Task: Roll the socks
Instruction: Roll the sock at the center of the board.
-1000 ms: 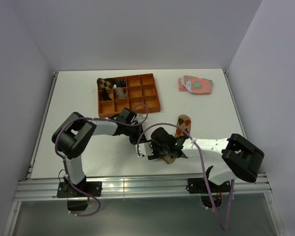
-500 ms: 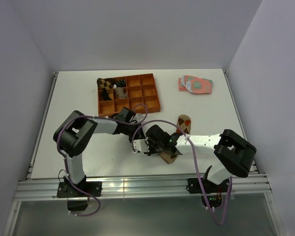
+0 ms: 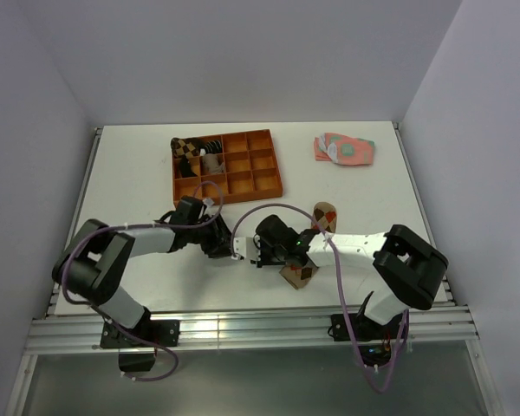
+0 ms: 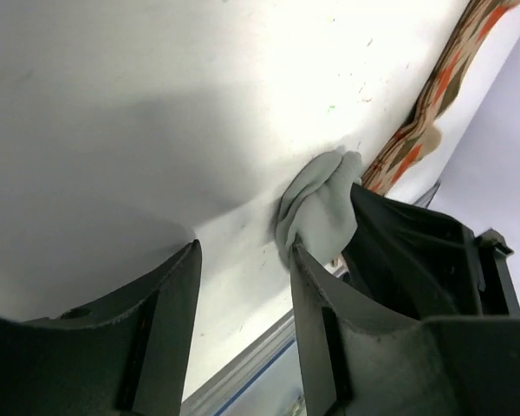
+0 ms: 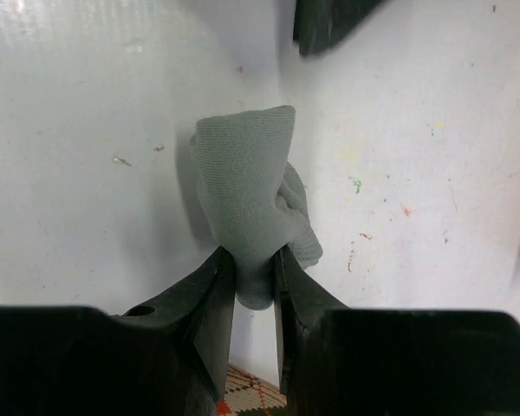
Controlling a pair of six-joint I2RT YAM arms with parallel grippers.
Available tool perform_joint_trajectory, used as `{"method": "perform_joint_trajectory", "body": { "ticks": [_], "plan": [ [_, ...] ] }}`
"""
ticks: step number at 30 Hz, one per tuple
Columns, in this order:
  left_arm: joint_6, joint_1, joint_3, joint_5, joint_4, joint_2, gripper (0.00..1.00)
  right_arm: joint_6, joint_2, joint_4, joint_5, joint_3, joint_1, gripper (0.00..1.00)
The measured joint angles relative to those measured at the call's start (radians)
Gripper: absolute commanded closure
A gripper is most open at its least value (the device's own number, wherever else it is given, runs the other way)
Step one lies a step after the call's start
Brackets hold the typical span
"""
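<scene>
The grey sock (image 5: 247,195) is bunched into a lump on the white table. My right gripper (image 5: 254,279) is shut on its near end. In the left wrist view the grey sock (image 4: 316,212) lies just past my right fingertip, with the right gripper's dark body behind it. My left gripper (image 4: 243,264) is open and empty, close beside the sock. In the top view the left gripper (image 3: 221,246) and right gripper (image 3: 262,251) meet at mid-table. The tan argyle sock (image 3: 314,244) lies stretched out under the right arm; it also shows in the left wrist view (image 4: 433,95).
An orange compartment tray (image 3: 269,184) with several rolled socks stands at the back left. Pink-and-green socks (image 3: 345,149) lie at the back right. The table's front edge (image 3: 243,310) is close behind both grippers.
My left arm has drawn back to the left and its gripper has opened. My right gripper has closed on the grey sock.
</scene>
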Motion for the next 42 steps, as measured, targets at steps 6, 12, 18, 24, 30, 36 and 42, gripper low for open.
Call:
{"method": "perform_joint_trajectory", "body": {
  "ticks": [6,12,18,24,30,36,42],
  "plan": [
    [-0.188,-0.003,-0.208,-0.108,0.089,-0.270,0.46,0.035,0.003,-0.001,0.000,0.008,-0.015,1.00],
    [-0.488,-0.176,-0.355,-0.348,0.202,-0.553,0.44,0.046,0.005,0.000,0.000,0.008,-0.015,1.00],
    [-0.684,-0.307,-0.364,-0.570,0.202,-0.546,0.42,0.060,0.006,0.000,-0.001,0.010,-0.020,1.00],
    [-0.809,-0.366,-0.367,-0.665,0.243,-0.484,0.40,0.072,0.007,0.000,0.000,0.012,-0.022,1.00],
    [-0.876,-0.404,-0.342,-0.693,0.312,-0.341,0.41,0.076,0.019,-0.002,0.001,0.024,-0.022,1.00],
    [-0.914,-0.433,-0.290,-0.692,0.389,-0.192,0.41,0.087,0.031,-0.004,0.003,0.036,-0.025,1.00],
    [-0.933,-0.443,-0.238,-0.693,0.447,-0.118,0.42,0.088,0.032,-0.007,0.001,0.038,-0.025,1.00]
  ]
}}
